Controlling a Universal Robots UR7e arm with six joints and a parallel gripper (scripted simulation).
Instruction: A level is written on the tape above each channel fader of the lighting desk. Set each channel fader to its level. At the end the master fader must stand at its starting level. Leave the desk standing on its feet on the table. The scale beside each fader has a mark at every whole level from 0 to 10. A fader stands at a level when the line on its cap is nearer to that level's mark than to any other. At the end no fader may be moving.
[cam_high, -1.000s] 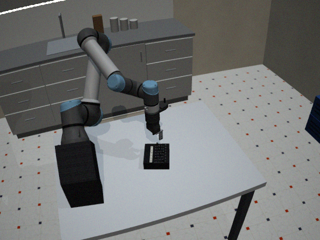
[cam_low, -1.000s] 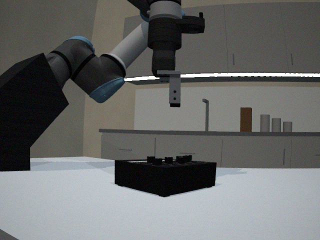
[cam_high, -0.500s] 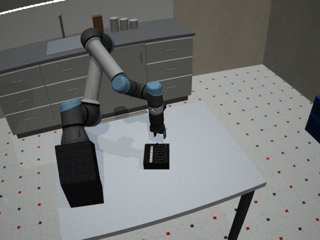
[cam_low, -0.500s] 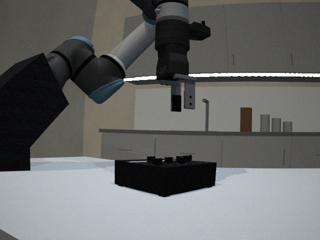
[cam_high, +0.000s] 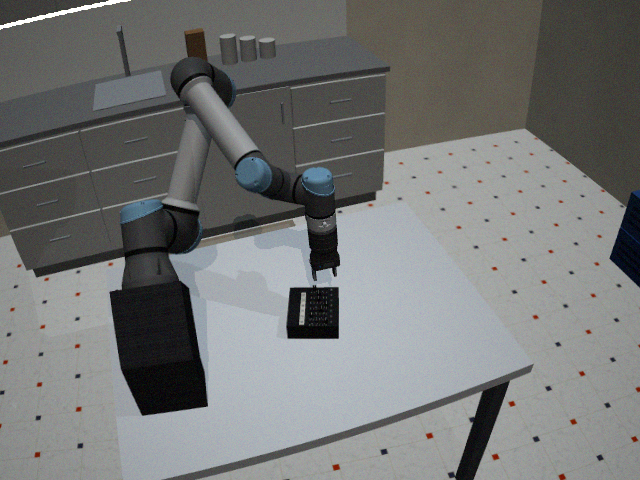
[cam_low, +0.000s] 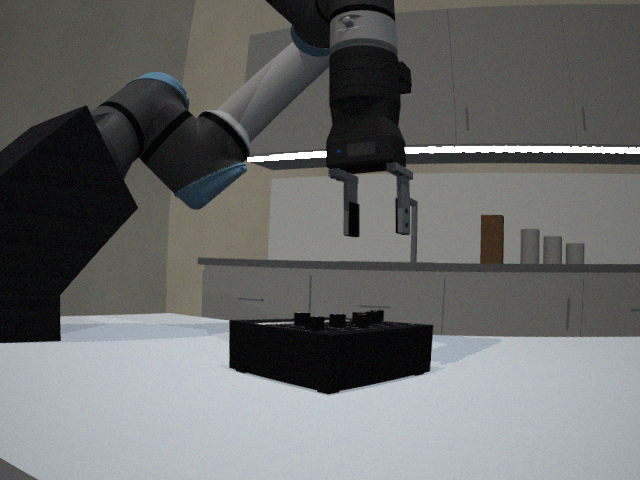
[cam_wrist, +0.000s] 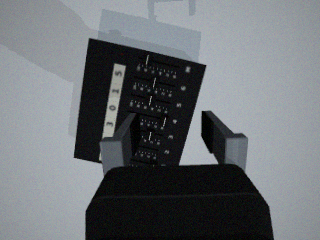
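The black lighting desk stands on its feet on the table. Its white tape shows 5, 1, 0 and 3 for channels 6, 5, 4 and 3; the rest is hidden by a finger. Cap lines show on the master fader, channel 6 fader, channel 5 fader, channel 4 fader and channel 3 fader. Channels 2 and 1 are partly hidden. Exact levels are too small to read. My gripper is open and empty, well above the desk.
The white table bears the desk and the arm's black pedestal to the left in the top view. A kitchen counter with canisters and a brown block stands behind.
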